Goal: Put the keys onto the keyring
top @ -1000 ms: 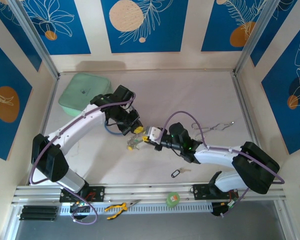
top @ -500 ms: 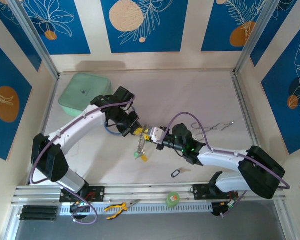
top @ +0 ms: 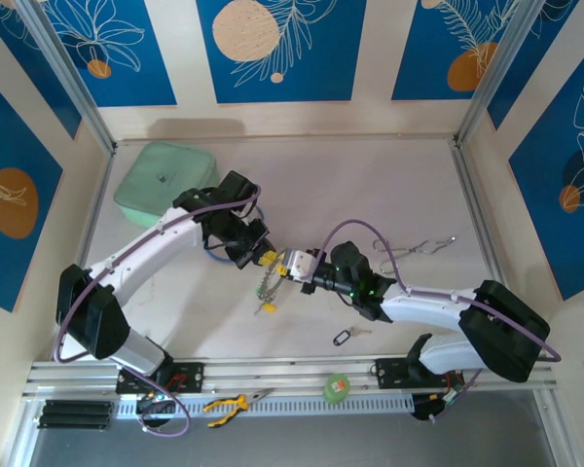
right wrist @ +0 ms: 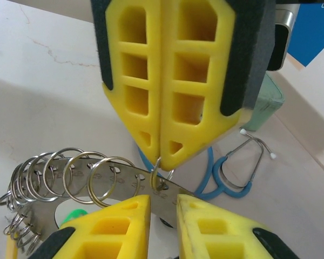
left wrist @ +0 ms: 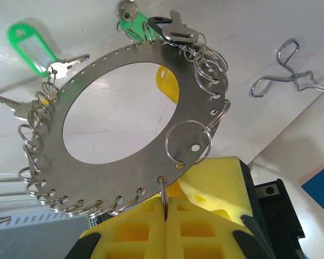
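Keyring (left wrist: 113, 181) sits in left claw (left wrist: 166, 202); right-wrist view adds stethoscope (right wrist: 229, 186).

The top external camera looks steeply down from above the near edge over the whole pale table (top: 389, 185). The left wrist camera, close behind the yellow-fingered left gripper (left wrist: 166, 204), faces right. The right wrist camera, close behind the yellow-fingered right gripper (right wrist: 163, 204), faces far-left. All three share the large flat perforated silver metal keyring (left wrist: 113, 181).
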`<control>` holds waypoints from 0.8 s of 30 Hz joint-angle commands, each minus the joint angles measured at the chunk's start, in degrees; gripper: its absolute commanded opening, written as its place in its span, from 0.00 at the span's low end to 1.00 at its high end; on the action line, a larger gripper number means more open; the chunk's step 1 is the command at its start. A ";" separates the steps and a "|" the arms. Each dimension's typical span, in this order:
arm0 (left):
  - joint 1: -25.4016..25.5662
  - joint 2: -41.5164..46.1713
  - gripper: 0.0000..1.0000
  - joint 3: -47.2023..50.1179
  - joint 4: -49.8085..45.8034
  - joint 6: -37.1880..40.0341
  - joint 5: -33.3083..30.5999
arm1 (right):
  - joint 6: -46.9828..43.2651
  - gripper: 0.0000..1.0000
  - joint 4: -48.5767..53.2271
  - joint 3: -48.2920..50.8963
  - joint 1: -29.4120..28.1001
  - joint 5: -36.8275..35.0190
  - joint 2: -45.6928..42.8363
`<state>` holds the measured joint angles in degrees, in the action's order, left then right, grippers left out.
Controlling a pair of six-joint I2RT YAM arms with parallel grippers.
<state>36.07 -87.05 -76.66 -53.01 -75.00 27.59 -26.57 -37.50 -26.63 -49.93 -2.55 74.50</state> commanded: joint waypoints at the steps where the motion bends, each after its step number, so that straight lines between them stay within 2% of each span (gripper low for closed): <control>1: -0.04 1.62 0.00 0.79 -0.14 -3.11 1.35 | -0.44 0.20 -2.85 -2.24 -0.42 -0.84 0.75; 17: 0.09 1.44 0.00 1.56 1.23 -4.73 1.98 | -0.77 0.20 -4.50 -3.38 -1.03 -0.51 2.87; 19: 0.12 1.57 0.00 1.86 1.68 -5.27 2.32 | -0.42 0.15 -4.59 -3.37 -0.97 -1.08 2.95; 23: 0.10 2.08 0.00 2.43 2.49 -6.14 2.48 | 0.33 0.00 -5.00 -3.68 -0.99 -1.94 3.51; 24: 0.11 2.33 0.00 2.77 3.13 -6.37 2.41 | 0.41 0.00 -5.24 -3.69 -0.96 -1.88 3.62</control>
<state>35.88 -86.83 -74.83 -50.17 -78.02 27.83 -26.55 -38.65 -28.32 -50.68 -3.11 77.52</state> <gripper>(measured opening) 0.040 0.055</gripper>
